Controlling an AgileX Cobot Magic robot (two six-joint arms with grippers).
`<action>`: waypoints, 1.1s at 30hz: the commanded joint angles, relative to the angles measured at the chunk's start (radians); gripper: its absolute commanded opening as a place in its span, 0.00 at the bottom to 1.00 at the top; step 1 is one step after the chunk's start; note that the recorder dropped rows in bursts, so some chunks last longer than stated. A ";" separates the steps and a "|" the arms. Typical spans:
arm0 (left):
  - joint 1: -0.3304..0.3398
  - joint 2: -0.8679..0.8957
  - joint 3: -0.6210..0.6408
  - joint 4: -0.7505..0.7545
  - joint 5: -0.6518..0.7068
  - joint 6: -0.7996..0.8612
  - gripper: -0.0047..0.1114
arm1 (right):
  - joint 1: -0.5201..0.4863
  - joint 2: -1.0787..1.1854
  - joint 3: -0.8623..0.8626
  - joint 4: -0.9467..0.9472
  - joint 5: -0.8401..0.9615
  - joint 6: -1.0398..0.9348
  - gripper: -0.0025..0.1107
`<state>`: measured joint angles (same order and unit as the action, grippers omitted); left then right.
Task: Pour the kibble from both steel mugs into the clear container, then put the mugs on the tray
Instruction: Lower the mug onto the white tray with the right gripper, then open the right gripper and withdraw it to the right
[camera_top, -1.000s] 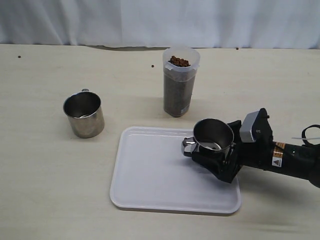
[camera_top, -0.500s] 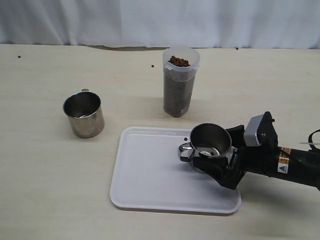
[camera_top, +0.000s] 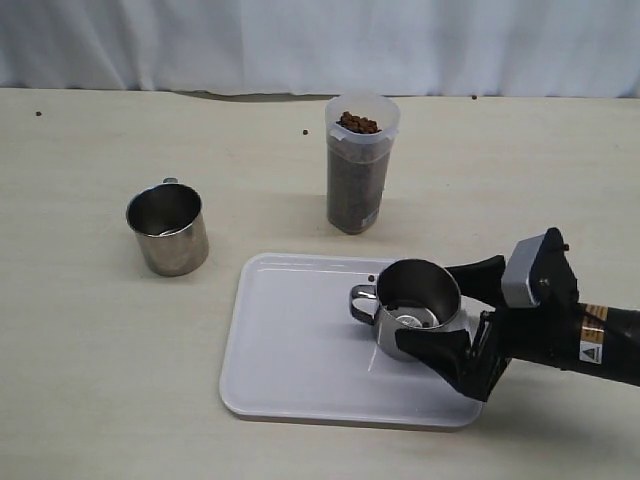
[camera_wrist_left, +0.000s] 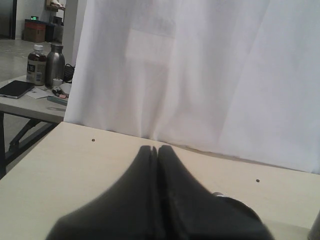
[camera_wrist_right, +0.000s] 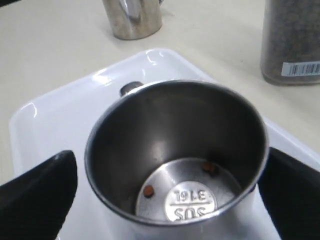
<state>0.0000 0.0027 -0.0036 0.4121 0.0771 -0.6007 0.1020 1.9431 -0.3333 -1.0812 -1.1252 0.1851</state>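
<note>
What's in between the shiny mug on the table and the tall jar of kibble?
Nothing: only bare table lies between the steel mug and the clear container, as the exterior view shows.

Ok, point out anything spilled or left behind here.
Stray kibble lies on the table near the clear container, one pellet sits on the tray, and two pellets remain in the mug over the tray.

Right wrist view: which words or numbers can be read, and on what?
"SUS 316", upside down, a last character unclear: stamped inside the steel mug, on its bottom.
Barcode label on the clear container: digits too small to read.
</note>
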 joint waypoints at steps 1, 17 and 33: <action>-0.003 -0.003 0.004 0.002 -0.002 -0.002 0.04 | -0.008 -0.035 0.015 -0.003 0.132 0.072 0.89; -0.003 -0.003 0.004 0.002 -0.002 -0.002 0.04 | -0.008 -0.100 0.015 -0.132 0.398 0.368 0.89; -0.003 -0.003 0.004 -0.003 -0.005 -0.002 0.04 | -0.008 -0.497 0.015 -0.167 0.418 0.631 0.89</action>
<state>0.0000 0.0027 -0.0036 0.4121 0.0771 -0.6007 0.1020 1.4965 -0.3186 -1.2330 -0.7092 0.7748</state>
